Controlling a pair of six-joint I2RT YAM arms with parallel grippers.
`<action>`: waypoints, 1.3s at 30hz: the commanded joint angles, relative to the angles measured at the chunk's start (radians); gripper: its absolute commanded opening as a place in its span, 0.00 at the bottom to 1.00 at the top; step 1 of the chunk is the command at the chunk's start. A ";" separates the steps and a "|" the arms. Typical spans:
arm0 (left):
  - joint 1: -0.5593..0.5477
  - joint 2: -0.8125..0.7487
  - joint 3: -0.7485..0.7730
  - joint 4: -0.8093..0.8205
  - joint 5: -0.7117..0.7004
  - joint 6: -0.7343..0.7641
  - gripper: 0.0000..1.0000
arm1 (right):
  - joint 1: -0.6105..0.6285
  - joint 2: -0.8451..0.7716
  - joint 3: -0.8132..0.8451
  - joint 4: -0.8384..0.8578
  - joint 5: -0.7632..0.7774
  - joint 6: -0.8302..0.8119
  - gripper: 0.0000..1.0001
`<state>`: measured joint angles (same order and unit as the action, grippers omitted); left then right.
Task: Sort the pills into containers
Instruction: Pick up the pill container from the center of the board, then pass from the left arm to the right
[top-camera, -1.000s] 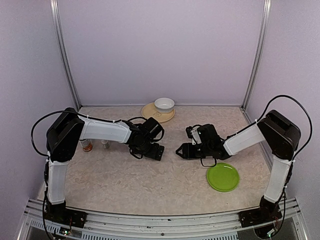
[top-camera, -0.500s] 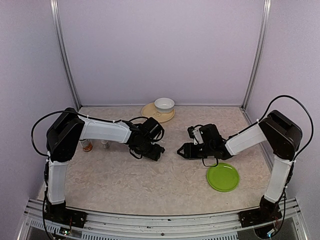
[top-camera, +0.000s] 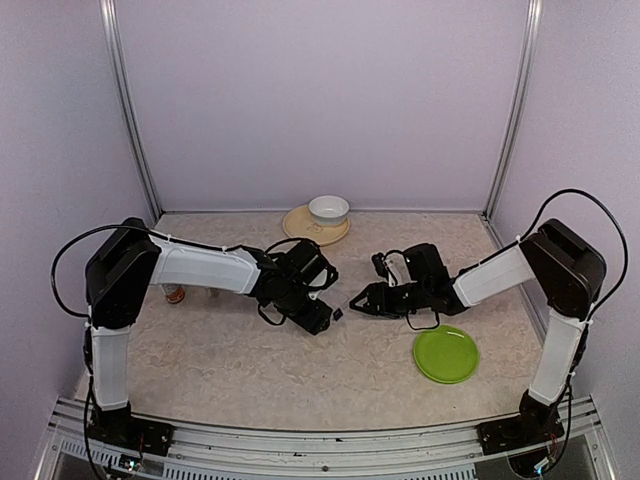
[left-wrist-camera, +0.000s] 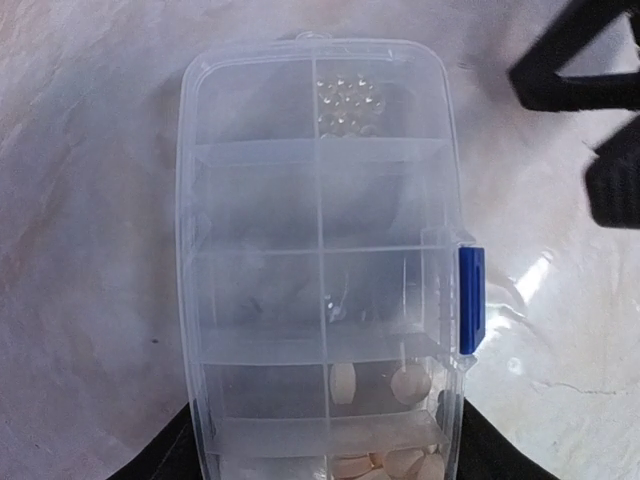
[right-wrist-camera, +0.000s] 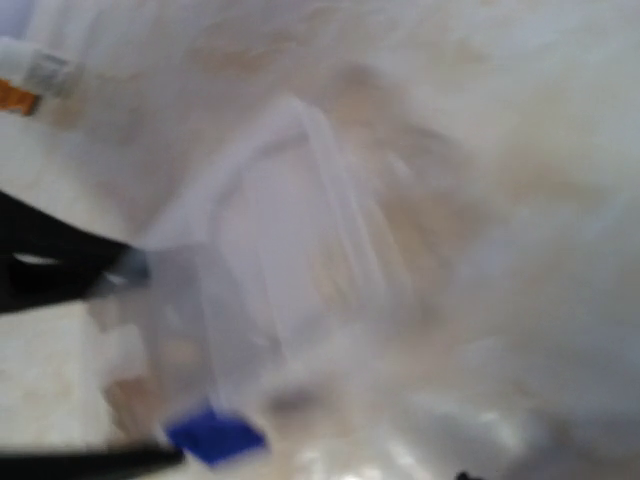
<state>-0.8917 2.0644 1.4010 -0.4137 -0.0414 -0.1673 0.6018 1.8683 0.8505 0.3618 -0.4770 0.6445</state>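
Midway across marbled tabletop (top-camera: 250, 370), locate pill box (left-wrist-camera: 320, 200), clamped at one end by left gripper (top-camera: 318, 318), probably to steady it for filling. Note right gripper (left-wrist-camera: 600, 135) beside blue latch (left-wrist-camera: 472, 300), jaws parted, empty. Find pills (left-wrist-camera: 343, 383) in compartments (left-wrist-camera: 260, 390) nearest clamp.

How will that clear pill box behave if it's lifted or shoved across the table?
The pill box looks like thin clear plastic, so probably light and slightly flexible. Its smooth walls may slip in the jaws. The few tablets and beads lie loose, so they'd likely rattle and shift if it tilts.
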 joint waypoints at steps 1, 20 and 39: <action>-0.056 -0.079 -0.033 0.005 -0.009 0.078 0.51 | -0.024 -0.012 0.004 0.048 -0.170 0.066 0.57; -0.142 -0.203 -0.106 0.081 -0.042 0.124 0.50 | -0.045 -0.046 -0.012 -0.031 -0.310 0.068 0.56; -0.165 -0.223 -0.111 0.078 -0.050 0.129 0.51 | -0.045 0.034 -0.123 0.419 -0.548 0.408 0.34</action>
<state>-1.0523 1.8854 1.2976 -0.3691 -0.0898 -0.0433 0.5621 1.8683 0.7555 0.5980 -0.9535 0.9348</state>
